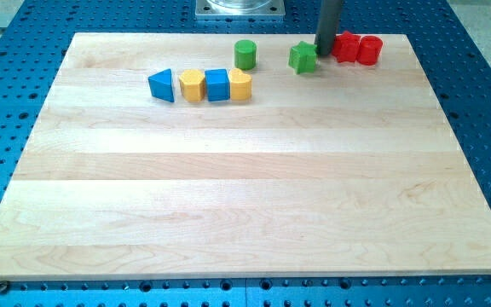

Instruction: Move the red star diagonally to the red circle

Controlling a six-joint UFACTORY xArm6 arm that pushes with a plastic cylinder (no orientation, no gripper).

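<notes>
The red star (344, 46) lies near the view's top right on the wooden board, touching the red circle (370, 49) on its right. My tip (324, 51) stands just left of the red star, between it and the green star (303, 58). The rod comes down from the view's top edge. The tip looks to be touching or nearly touching the red star's left side.
A green circle (245, 54) stands left of the green star. Further left is a row: blue triangle (162, 85), yellow hexagon (193, 86), blue square (217, 85), yellow heart-like block (240, 85). The board's edge (228, 277) borders a blue perforated table.
</notes>
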